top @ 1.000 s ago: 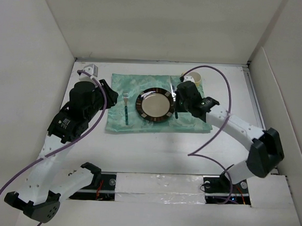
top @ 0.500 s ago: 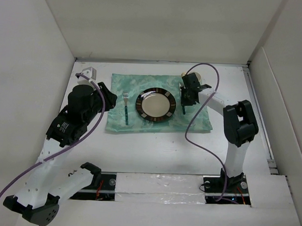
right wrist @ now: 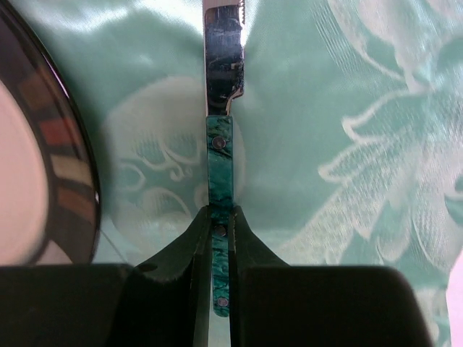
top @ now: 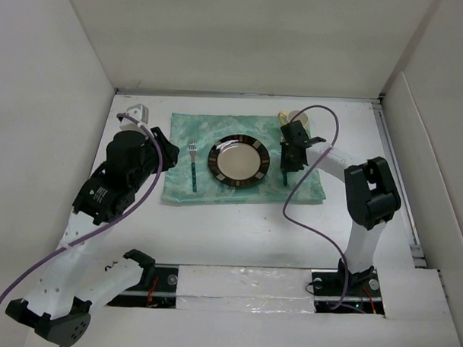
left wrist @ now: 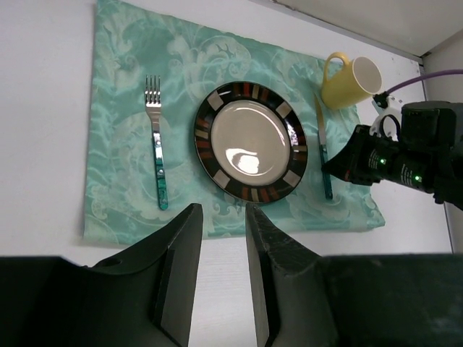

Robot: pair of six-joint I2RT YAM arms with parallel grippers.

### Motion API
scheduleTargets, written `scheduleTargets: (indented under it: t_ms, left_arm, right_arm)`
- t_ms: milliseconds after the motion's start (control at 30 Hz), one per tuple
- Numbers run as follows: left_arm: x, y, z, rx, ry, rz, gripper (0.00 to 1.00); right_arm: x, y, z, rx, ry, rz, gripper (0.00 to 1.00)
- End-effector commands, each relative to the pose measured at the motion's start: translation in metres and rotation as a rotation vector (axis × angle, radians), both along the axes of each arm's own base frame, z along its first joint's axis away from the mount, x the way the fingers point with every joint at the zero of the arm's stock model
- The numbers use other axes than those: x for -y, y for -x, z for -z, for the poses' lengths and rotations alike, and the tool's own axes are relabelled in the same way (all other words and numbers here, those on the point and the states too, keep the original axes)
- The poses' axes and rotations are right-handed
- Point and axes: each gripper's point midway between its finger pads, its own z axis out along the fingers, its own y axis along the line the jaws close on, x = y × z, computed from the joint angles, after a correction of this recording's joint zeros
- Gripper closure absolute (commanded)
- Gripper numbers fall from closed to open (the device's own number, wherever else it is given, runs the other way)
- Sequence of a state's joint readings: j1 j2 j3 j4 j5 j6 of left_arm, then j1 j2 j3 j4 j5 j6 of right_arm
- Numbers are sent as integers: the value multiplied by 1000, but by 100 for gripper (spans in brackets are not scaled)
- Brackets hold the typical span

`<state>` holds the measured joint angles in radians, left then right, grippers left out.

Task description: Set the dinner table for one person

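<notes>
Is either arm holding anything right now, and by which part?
The right gripper pinches the knife by its green handle, toward the end away from the blade. The left gripper holds nothing.

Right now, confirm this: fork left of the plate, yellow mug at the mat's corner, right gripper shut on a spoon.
No: the right gripper is shut on a knife, not a spoon; the right wrist view shows its serrated blade. Fork left of the plate and yellow mug at the mat's corner are right.

surface: dinner table [top: 237, 234], white | directly on it: green cloth [top: 223, 196]
</notes>
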<state>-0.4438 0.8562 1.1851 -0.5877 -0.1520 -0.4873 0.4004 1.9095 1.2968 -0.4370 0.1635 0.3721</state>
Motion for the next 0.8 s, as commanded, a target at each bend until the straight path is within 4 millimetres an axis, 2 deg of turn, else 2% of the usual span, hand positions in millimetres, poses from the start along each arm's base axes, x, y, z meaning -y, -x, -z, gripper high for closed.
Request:
scheduleTargets:
  t_ms: [0, 100, 133, 200, 233, 267, 300, 333, 433, 467, 533, 567, 667, 700, 767]
  left_arm:
    - [4, -6, -2, 23, 4, 7, 73]
    - [6, -8, -3, 24, 6, 16, 73]
    - [6, -8, -4, 27, 6, 15, 73]
    - [5, -8, -5, 28, 4, 9, 72]
    - [4, -9, -5, 28, 0, 4, 71]
    - [3, -8, -6, 28, 0, 1, 68]
    - [3, -8, -6, 27, -1, -4, 66]
    - [3, -8, -6, 29, 1, -3, 65]
    - [1, -6, -9, 42, 7, -7, 55]
    - [0, -5, -11, 46, 9, -7, 51]
    - [-1, -3, -14, 55, 14, -9, 45]
    - [-1, -2, -15, 55, 14, -10, 36]
    - [-2, -1, -23, 68, 24, -14, 28]
    - [0, -2, -26, 72, 29, -7, 27]
    - [2, -3, -38, 99, 47, 3, 24]
  right_arm:
    - [-1, 0, -14, 51, -26, 40, 99]
    - [-1, 3, -10, 35, -26, 41, 87]
    - [-4, 6, -10, 31, -25, 29, 71]
    - [-9, 8, -16, 34, -26, 17, 61]
    - [-8, 8, -27, 58, -32, 17, 49]
    - [-13, 11, -33, 65, -35, 4, 45]
    - [-16, 15, -41, 65, -38, -8, 41]
    - [-16, 16, -59, 96, -55, -7, 38]
    - [-23, 31, -87, 116, -73, -39, 36]
    - [-24, 36, -106, 145, -99, -59, 0]
    - [-32, 51, -123, 154, -127, -103, 0]
    - [-32, 59, -152, 219, -158, -110, 0]
    - [-36, 76, -204, 354, -241, -134, 0]
    - [-30, 86, -244, 458, -299, -128, 0]
    - [-19, 96, -289, 590, -363, -94, 0]
